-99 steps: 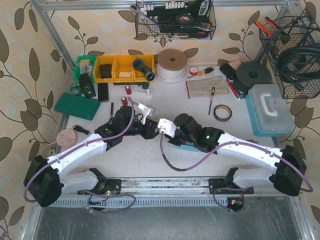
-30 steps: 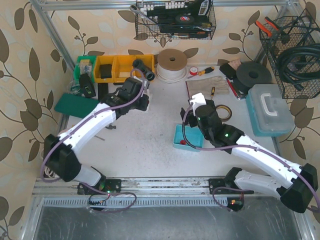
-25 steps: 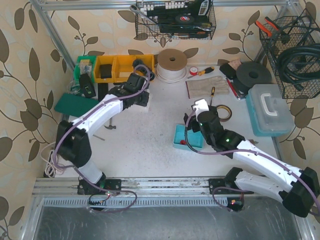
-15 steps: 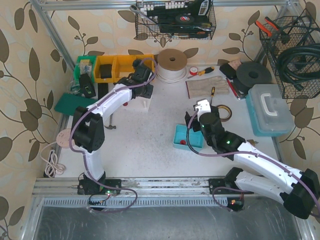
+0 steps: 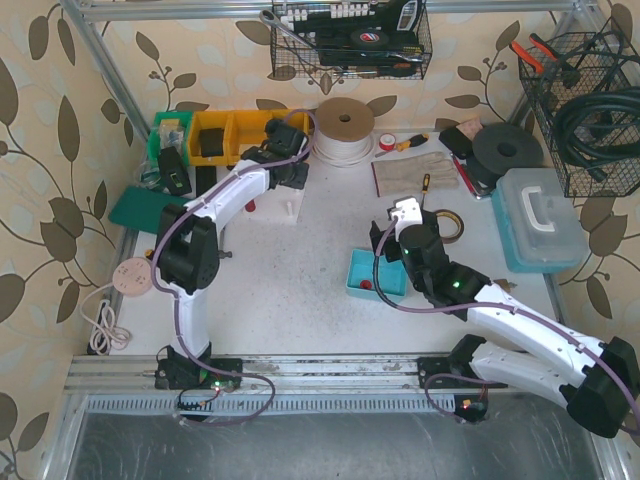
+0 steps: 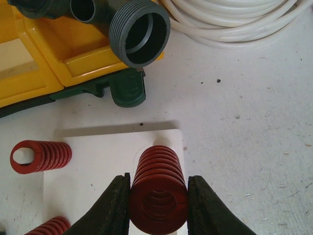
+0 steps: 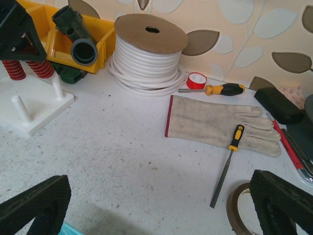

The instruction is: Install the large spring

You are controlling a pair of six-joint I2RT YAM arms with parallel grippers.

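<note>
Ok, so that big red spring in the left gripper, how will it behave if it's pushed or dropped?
The large spring looks thick-coiled, so probably stiff: the left gripper clamps it without visible squashing. Its round coils would likely roll if laid sideways on the white base. Its smooth red finish may slip a little against the gripper.

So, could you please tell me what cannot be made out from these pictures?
- Left wrist: the large red coil spring in the left tool hides any peg inside it; seating unclear.
- Top: the left arm covers that spring.
- Left wrist: another red spring is cut off by the bottom edge.
- Right wrist: the brown tape ring, likewise.
</note>
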